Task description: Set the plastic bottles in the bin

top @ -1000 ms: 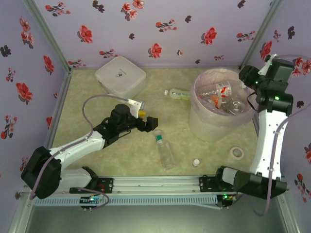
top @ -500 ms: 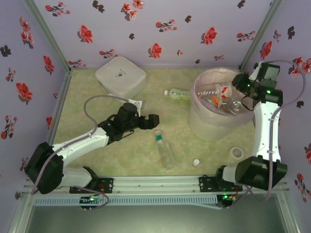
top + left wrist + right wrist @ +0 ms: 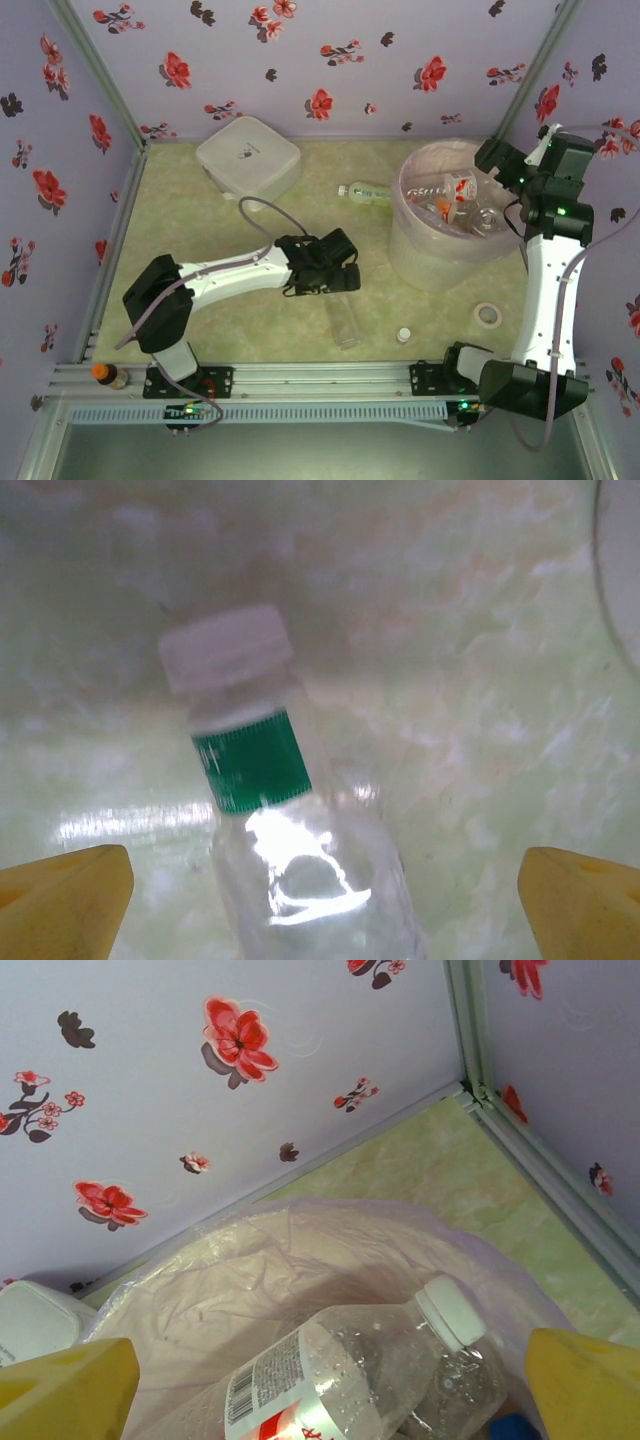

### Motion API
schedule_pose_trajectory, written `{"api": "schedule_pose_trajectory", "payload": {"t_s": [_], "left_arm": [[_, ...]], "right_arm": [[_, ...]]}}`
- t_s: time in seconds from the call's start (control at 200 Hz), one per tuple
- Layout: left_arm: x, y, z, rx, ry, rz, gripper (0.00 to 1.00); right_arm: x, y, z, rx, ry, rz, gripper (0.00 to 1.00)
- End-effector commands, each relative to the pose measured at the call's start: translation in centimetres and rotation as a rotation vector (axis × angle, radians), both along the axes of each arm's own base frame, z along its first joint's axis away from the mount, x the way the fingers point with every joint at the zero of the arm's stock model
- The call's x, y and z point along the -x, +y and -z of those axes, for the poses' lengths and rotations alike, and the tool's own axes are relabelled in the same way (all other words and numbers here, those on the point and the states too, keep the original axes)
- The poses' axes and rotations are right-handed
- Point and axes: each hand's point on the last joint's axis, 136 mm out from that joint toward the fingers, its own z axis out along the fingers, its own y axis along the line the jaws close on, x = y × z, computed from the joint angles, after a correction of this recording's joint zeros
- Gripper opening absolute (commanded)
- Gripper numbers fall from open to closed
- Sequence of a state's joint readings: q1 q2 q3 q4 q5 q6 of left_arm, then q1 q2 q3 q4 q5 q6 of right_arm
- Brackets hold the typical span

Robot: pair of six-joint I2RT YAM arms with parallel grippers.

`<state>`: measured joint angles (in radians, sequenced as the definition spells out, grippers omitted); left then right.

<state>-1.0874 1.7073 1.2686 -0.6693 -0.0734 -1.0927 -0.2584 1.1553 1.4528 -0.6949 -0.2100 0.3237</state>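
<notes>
White links joined by rounded black housings are seen on the left arm (image 3: 225,275) and the right arm (image 3: 548,300). A pale grey cable (image 3: 252,207) is looped along each. Yellow fingertips (image 3: 62,900) are fitted; a green light (image 3: 562,211) is lit.

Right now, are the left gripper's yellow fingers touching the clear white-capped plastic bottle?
Apart. Left wrist view shows bare table between each yellow fingertip and the bottle.

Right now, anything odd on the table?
Yes: an orange-capped bottle stands on the front rail by the left arm's base. A loose white cap and tape ring sit near the bin.
</notes>
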Motion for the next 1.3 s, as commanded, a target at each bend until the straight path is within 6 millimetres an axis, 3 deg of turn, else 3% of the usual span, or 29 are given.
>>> {"api": "schedule_pose_trajectory", "payload": {"t_s": [0.0,0.48,0.735,0.95,1.055,1.2,1.295], "left_arm": [[2.0,2.8,0.9,-0.143,0.107,-0.031,1.00],[4.2,-0.2,5.5,-0.054,0.279,0.029,0.99],[4.1,0.3,6.0,-0.027,0.296,0.001,0.81],[2.9,1.4,5.6,0.010,0.270,-0.031,0.63],[2.1,2.9,5.3,-0.017,0.254,-0.031,0.58],[-0.4,5.4,4.5,-0.055,0.201,-0.028,0.50],[-2.5,6.0,4.1,-0.046,0.159,0.015,0.47]], "right_arm": [[1.1,-0.6,-1.9,0.050,-0.035,0.028,0.99],[1.2,0.6,-2.4,0.030,-0.067,-0.030,0.99],[1.3,0.9,-2.4,0.022,-0.074,-0.045,0.99],[1.2,1.2,-2.7,0.010,-0.095,-0.055,0.99],[1.4,1.5,-3.2,-0.003,-0.118,-0.064,0.99],[1.5,1.8,-3.4,-0.017,-0.129,-0.075,0.99],[1.6,2.0,-3.3,-0.024,-0.144,-0.078,0.99]]}}
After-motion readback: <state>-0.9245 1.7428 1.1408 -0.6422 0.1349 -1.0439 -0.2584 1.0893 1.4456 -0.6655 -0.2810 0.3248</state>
